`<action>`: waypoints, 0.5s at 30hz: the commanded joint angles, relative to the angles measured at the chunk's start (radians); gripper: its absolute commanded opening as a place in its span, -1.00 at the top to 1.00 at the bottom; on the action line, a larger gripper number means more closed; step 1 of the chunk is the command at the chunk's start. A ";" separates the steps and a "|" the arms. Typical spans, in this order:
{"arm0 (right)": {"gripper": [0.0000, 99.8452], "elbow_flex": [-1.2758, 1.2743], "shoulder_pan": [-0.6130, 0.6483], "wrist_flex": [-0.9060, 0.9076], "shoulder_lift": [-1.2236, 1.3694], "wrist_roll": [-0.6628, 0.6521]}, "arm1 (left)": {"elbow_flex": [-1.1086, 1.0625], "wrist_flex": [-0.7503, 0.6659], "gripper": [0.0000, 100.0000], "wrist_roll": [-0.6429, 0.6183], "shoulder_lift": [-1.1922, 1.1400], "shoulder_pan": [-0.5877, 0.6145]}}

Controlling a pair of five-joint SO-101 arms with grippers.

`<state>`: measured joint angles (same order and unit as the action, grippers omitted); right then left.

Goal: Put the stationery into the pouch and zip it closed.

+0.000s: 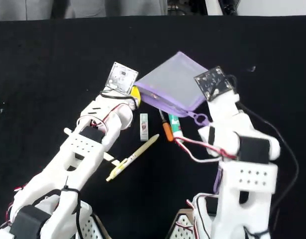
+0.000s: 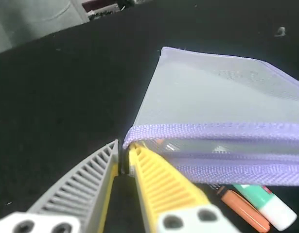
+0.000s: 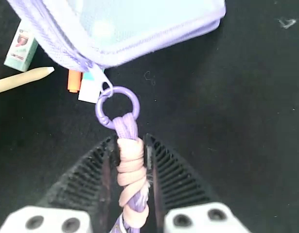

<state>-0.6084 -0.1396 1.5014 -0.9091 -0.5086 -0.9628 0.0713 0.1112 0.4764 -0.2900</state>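
My left pincer (image 2: 122,146) is shut tight on the pouch (image 2: 212,92) corner. My right pincer (image 3: 130,141) squeezes the zip cord (image 3: 130,170). The pen (image 1: 133,157) lies out at seven o'clock from the pouch. I think it goes in next.

The high camera sits off the arms, above their bases. It looks down and forward over the matt black table (image 1: 53,59) to its far edge, from far enough to take in both arms. The left wrist camera rides low and close behind the grey-and-yellow ribbed left gripper (image 2: 124,145). It faces along the fingers to the corner of the lilac mesh zip pouch (image 2: 212,92) that they pinch. The right wrist camera looks steeply down past the black ribbed right gripper (image 3: 130,143), close over the pink-and-purple braided pull cord (image 3: 127,165) clamped in it. All three views share the pouch and probably the stubby orange marker (image 2: 241,211), though the right wrist view shows only its end.
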 commanded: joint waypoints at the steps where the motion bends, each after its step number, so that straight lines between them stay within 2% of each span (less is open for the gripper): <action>1: 0.98 0.048 -0.020 0.021 -0.074 -0.012 | 0.036 0.008 0.94 0.015 0.028 -0.015; 4: 0.98 0.048 -0.020 0.028 -0.081 -0.012 | 0.038 0.003 0.93 0.015 0.028 -0.054; 10: 0.98 0.022 -0.020 0.017 -0.081 -0.038 | -0.019 -0.094 0.93 0.015 0.026 -0.090; 15: 0.98 0.019 -0.020 0.017 -0.084 -0.038 | -0.054 -0.127 0.72 -0.028 0.026 -0.091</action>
<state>-0.6084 -0.1427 1.5228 -0.9628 -0.5378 -1.0257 -0.0238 0.1204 0.4764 -0.3698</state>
